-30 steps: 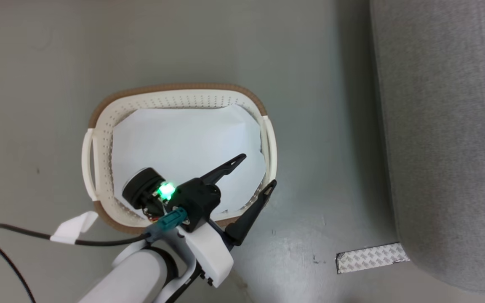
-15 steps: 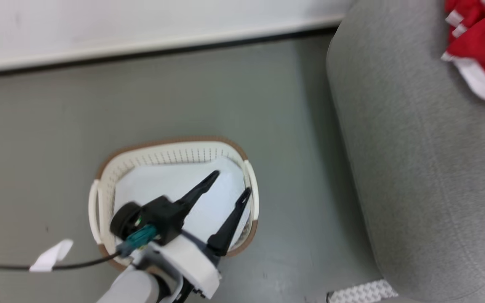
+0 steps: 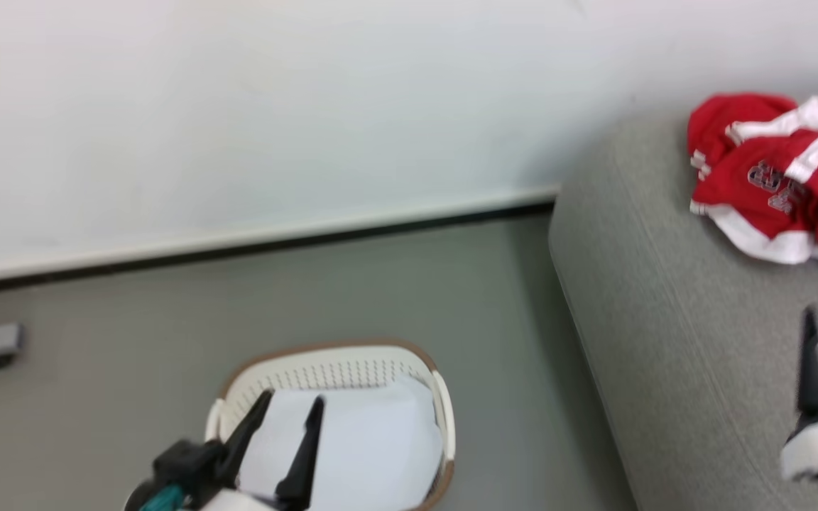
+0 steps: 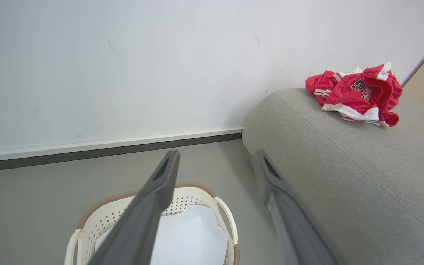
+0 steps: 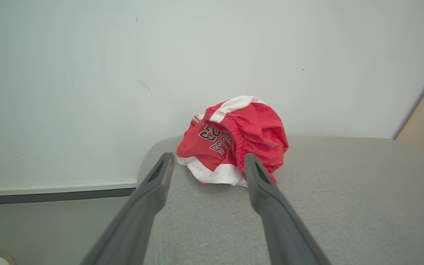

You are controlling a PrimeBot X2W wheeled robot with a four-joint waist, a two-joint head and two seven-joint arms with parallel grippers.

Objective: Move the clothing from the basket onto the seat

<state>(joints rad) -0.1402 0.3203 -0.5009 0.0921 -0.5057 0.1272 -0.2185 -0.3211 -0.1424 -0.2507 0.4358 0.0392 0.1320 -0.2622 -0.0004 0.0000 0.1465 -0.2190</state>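
Right claw (image 5: 208, 158): spread wide, empty; hovers low over the grey seat (image 5: 344, 206).
Left claw (image 4: 215, 154): also spread wide, empty; hangs above the laundry basket (image 4: 190, 198).
Clothing (image 5: 241, 147): red jersey bundle with a white hem, bunched on the seat just ahead of the right claw's tips. Apart from them, judging by the head view; well off to the right of the left claw.
Basket contents: a pale white sheet (image 3: 373, 440) under the left claw; no red fabric seen, though partly hidden behind the fingers.
Risk, snag: likely on any forward drift of the right claw, a fingertip catching the loose hem and dragging the bundle off its spot.
Risk, slide: bundle close to the seat's rounded corner by the wall (image 5: 87, 73); a sideways nudge from the claw probably enough to roll it down to the floor (image 3: 380, 284).
Risk, wrong pick: a downward closing of the left claw probably taking the sheet instead of clothing.
Risk, missed item: a garment tucked beneath the sheet possibly overlooked; cannot tell from here.
Risk, collision: left claw's right finger near the seat's flank in its wrist view; a turn toward the seat liable to scrape it or knock the basket.
Stage: judged near done, with clean withdrawal of the right claw the delicate part.
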